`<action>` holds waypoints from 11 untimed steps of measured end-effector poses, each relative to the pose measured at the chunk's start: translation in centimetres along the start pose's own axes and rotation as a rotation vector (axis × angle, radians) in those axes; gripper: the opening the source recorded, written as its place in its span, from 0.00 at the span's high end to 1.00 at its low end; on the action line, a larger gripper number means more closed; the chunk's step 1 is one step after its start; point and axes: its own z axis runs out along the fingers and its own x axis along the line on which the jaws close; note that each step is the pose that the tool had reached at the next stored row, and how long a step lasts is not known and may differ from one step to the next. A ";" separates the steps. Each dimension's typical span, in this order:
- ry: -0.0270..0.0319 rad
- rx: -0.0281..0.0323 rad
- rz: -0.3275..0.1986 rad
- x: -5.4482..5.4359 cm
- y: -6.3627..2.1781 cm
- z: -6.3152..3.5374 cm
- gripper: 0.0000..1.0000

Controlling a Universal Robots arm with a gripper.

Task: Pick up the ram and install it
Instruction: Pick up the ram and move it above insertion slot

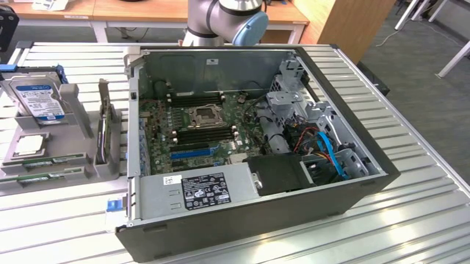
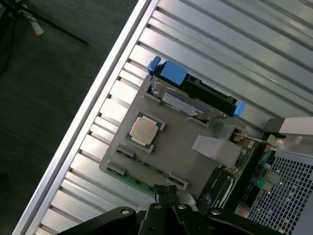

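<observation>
The ram lies as thin green sticks [image 1: 50, 161] in the slots of a grey holder [image 1: 74, 104] at the exterior view's left, beside the open computer case [image 1: 345, 137]. From the wrist view, a green ram stick [image 2: 133, 181] lines the holder's [image 2: 181, 147] near edge. My gripper [image 2: 166, 191] hangs above that edge with its black fingers [image 2: 160, 192] pressed together and nothing between them. The motherboard [image 1: 158, 118] inside the case has dark memory slots [image 1: 208, 133] near the processor socket.
The holder also carries a hard drive [image 1: 37, 96] with a blue-and-white label, a processor chip [image 1: 29, 144] and an upright card [image 1: 103, 135]. The arm's base [image 1: 220, 22] stands behind the case. Cables and a power supply [image 1: 206, 190] crowd the case's right and front. The slatted table's edge [image 2: 105, 93] runs close to the holder.
</observation>
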 end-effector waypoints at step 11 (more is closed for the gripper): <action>0.0051 -0.0026 -0.111 0.0 0.00 0.00 0.90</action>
